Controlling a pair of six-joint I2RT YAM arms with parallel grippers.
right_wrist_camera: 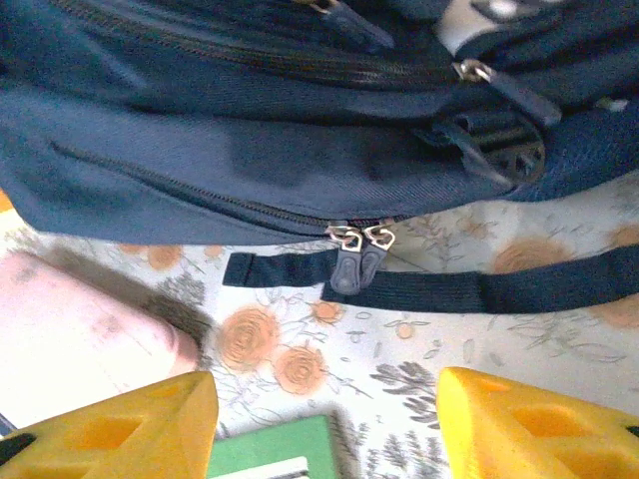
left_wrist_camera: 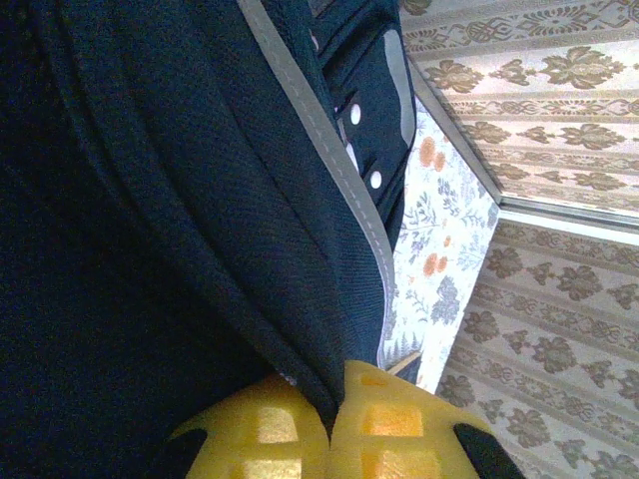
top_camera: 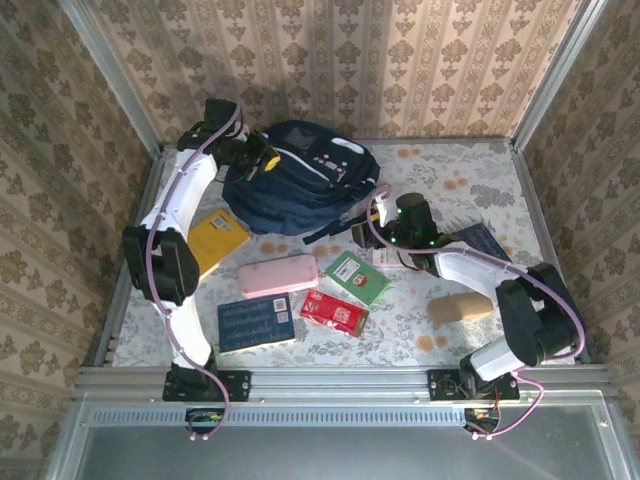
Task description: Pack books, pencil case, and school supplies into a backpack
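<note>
The big navy blue cloth backpack point(top_camera: 300, 180) lies at the far middle of the flowery table point(top_camera: 480, 190). The left gripper point(top_camera: 258, 152) is at its far left side; in the left wrist view its yellow fingers point(left_wrist_camera: 389, 429) are pressed together, pinching a fold of the backpack's cloth.

The right gripper point(right_wrist_camera: 324, 419) hangs low over the table just in front of the backpack; its two yellow fingers point(right_wrist_camera: 120, 434) are spread apart with nothing between them. Two small silver zip pulls point(right_wrist_camera: 354, 238) sit side by side on the backpack's edge; a dark strap point(right_wrist_camera: 479, 289) lies flat on the table below them.

The soft pink pencil case point(top_camera: 278, 274) lies in front of the backpack; the flat green pack with a white label point(top_camera: 358, 277) is just to its right; the shiny red pack point(top_camera: 334, 312) is nearer the front; the blue book with pale print point(top_camera: 256, 323) lies just beside the red pack. The plain yellow book point(top_camera: 222, 240) is on the left, partly hidden by the left arm point(top_camera: 165, 260); the dark navy book point(top_camera: 482, 240) is on the right, behind the right arm point(top_camera: 470, 270).
</note>
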